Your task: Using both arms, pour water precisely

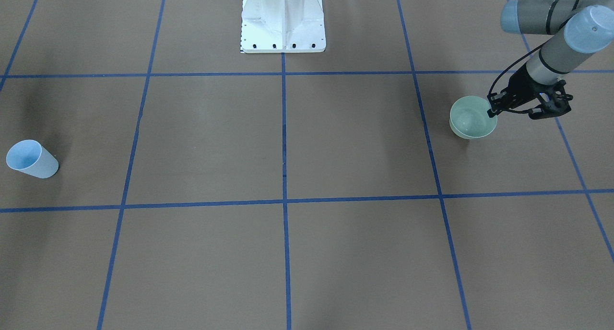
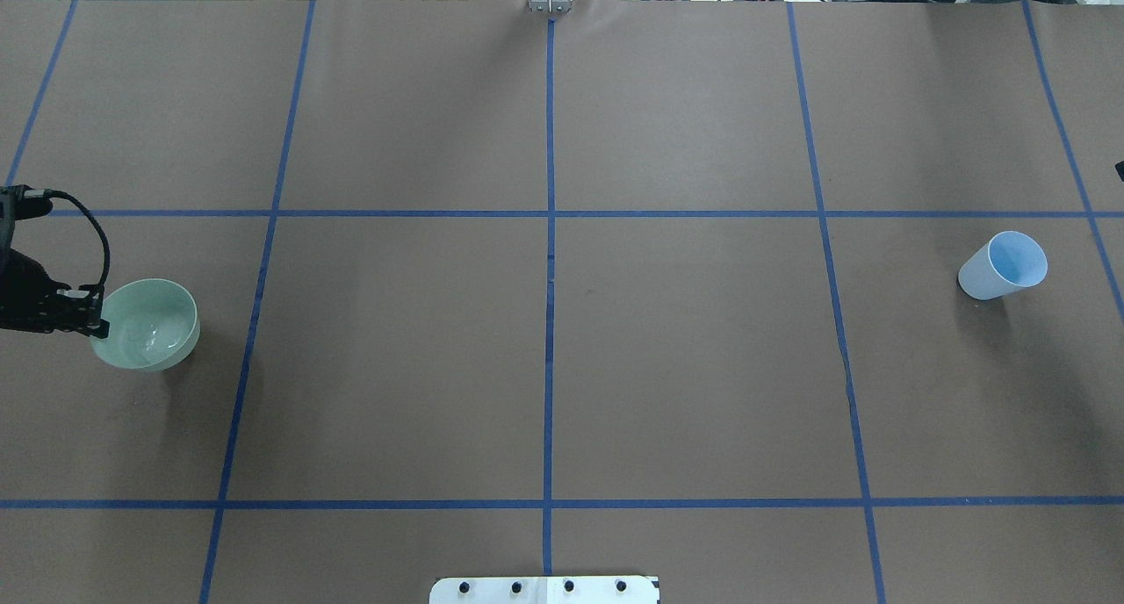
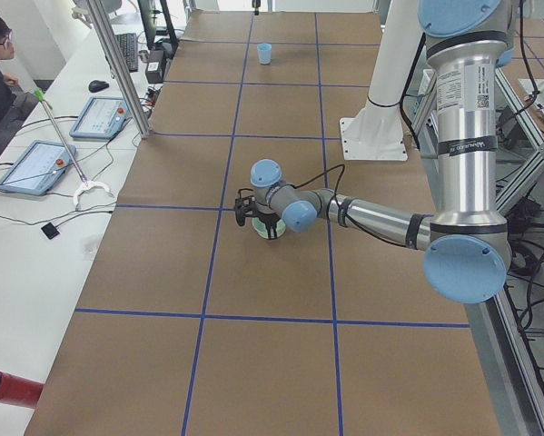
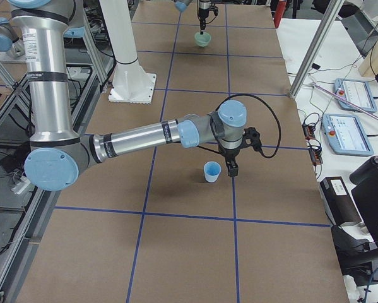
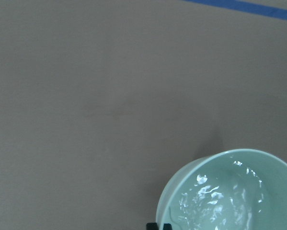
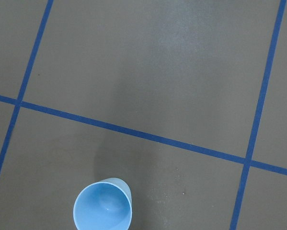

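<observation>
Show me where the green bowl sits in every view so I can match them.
Front-facing: green bowl right of centre.
Overhead: left edge.
Exterior left: centre, partly hidden.
Exterior right: top centre.
Left wrist: lower right.
Right wrist: absent.
Landmark: white pedestal, exterior views.

**No print clear enough to read**

In the exterior left view, the left arm [image 3: 462, 118] carries a white label [image 3: 453, 89] on its upright tube. It has lines of fine print with a square code [image 3: 479, 101] beside them, and the letters are too small to make out. In the exterior right view, the right arm [image 4: 48, 95] bears a second label [image 4: 35, 47] on its upright tube, equally unreadable. Its forearm shows a dark mark [image 4: 170, 130] with pale lettering, blurred. The tablets [image 3: 103, 116] on the side bench have lit screens, but no word or number on them can be told.
</observation>
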Robot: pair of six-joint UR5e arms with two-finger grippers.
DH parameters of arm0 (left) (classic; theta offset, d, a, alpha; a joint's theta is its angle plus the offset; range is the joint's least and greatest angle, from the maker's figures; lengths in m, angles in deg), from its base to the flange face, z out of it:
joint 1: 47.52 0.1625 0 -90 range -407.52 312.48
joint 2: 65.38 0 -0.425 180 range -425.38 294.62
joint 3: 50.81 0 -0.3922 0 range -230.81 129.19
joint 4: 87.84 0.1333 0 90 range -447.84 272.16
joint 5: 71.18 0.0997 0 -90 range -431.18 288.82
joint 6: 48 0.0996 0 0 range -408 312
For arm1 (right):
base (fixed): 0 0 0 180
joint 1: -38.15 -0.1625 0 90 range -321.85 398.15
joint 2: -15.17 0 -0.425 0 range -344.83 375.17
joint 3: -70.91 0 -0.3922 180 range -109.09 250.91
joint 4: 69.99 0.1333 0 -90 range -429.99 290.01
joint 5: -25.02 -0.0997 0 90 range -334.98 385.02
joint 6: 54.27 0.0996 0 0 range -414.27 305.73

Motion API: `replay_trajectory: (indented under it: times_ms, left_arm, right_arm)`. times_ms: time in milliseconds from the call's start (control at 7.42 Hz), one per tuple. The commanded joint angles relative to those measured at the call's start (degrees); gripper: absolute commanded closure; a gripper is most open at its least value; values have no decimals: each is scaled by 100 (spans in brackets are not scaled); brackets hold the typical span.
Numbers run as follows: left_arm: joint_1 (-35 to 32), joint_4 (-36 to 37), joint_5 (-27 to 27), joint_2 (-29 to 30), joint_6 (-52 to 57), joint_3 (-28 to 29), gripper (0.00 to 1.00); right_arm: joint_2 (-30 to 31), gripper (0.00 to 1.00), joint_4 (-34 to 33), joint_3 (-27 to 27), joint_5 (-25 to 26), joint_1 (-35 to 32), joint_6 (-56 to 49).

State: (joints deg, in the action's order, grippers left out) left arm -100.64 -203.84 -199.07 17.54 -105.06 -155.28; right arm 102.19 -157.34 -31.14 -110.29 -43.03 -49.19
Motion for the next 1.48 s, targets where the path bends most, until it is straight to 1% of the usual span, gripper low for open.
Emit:
replay_trajectory:
  times_ms: [0, 135, 269, 539, 673, 808, 943, 1077, 1212, 1347]
  left_arm:
    - [-23, -45, 9, -109, 20, 14, 14]
    - [-110, -89, 18, -136, 37, 14, 0]
    - [-293, -89, 18, -258, 403, 5, 0]
    - [-829, 7, -26, -312, 1177, 22, 0]
    - [-1179, 312, -35, -294, 1902, 31, 0]
    - [-1592, 1046, -35, -190, 2936, -21, 0]
    - [-2101, 1645, -35, 46, 3782, -21, 0]
    - [-2532, 2025, -43, 92, 4608, -4, 0]
    - [-2945, 2151, -52, 84, 5225, 74, 0]
    - [-3184, 2134, -244, 6, 5466, 162, 0]
  right_arm:
    - [17, 1, -10, 17, 13, -21, 2]
    - [52, 1, -19, 9, 5, -38, -7]
    - [78, 1, -10, 9, 13, -47, -7]
    - [148, 1, 7, 26, -39, -135, -42]
    - [253, 1, 25, -8, -5, -144, -77]
    - [272, 1, 25, 9, 4, -222, -77]
    - [350, 1, 16, 0, 39, -301, -77]
    - [368, 1, 16, 18, 40, -337, -86]
    - [447, 1, -10, 0, 40, -416, -86]
    - [500, 1, -28, 70, 31, -425, -86]
